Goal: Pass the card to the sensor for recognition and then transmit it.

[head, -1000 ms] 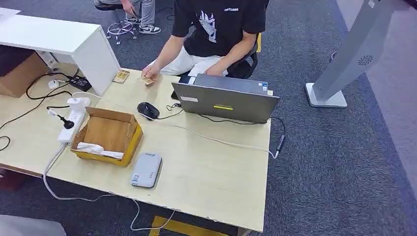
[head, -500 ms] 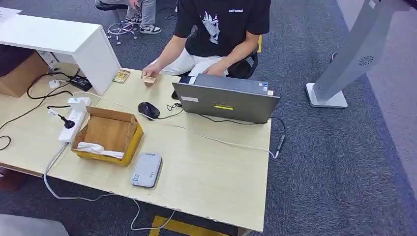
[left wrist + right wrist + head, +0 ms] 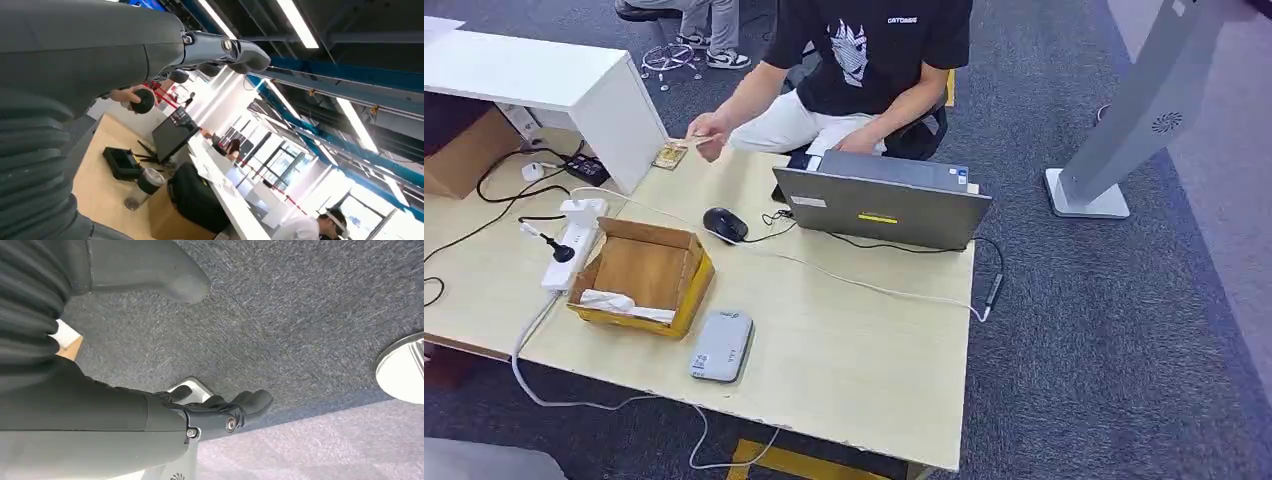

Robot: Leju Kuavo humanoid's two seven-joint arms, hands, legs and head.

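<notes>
A person in a black shirt sits at the far side of the table [image 3: 854,370], and their hand [image 3: 711,130] holds a small card [image 3: 696,138] just above the table's far edge. Another small tan card or holder [image 3: 670,156] lies on the table below it. The grey card sensor [image 3: 722,346] lies flat near the front edge, beside the yellow cardboard box [image 3: 646,275]. My left hand [image 3: 150,55] is raised with fingers [image 3: 225,50] stretched out and nothing in it. My right hand [image 3: 165,410] hangs over the carpet, its fingers [image 3: 225,407] apart from the thumb, holding nothing.
A grey laptop [image 3: 882,200] stands open at the far middle, with a black mouse [image 3: 725,223] and cables beside it. A white power strip [image 3: 574,240] lies at the left. A white cabinet [image 3: 554,90] stands at the back left, a grey kiosk stand [image 3: 1139,120] on the carpet at the right.
The person's hand has lifted from the table and moved a little left, now holding a card in the air. My hands show no earlier frames.
</notes>
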